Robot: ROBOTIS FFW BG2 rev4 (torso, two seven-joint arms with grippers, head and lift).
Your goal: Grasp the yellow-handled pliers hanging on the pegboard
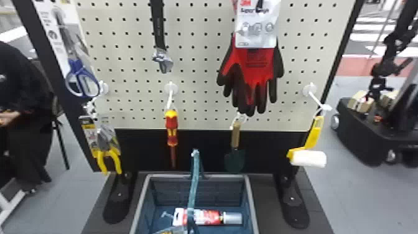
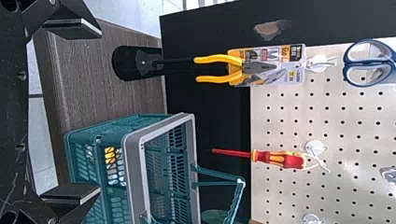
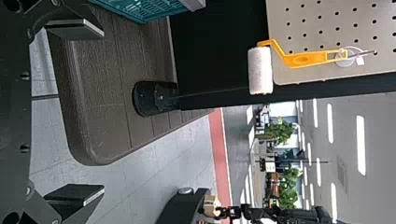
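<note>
The yellow-handled pliers (image 1: pixel 107 149) hang from a hook at the lower left corner of the pegboard (image 1: pixel 202 102). They are fixed to a printed card, and both handles point down past the pegboard's bottom edge. Blue scissors (image 1: pixel 81 77) hang just above them on the pegboard, and a red and yellow screwdriver (image 1: pixel 171 130) hangs further toward its middle. The left jaws are spread wide, grasping nothing, and stand well back from the pegboard, facing its lower left corner. The pliers (image 2: pixel 233 70) sit off to one side of their line. The right jaws are also spread and empty, parked off the pegboard's lower right corner near a paint roller (image 3: pixel 259 70). The step is likely best done by centring the left jaws on the bare handles below the card, then closing across both handles together. Catching the card or the hook could twist the pliers or leave a weak hold.
</note>
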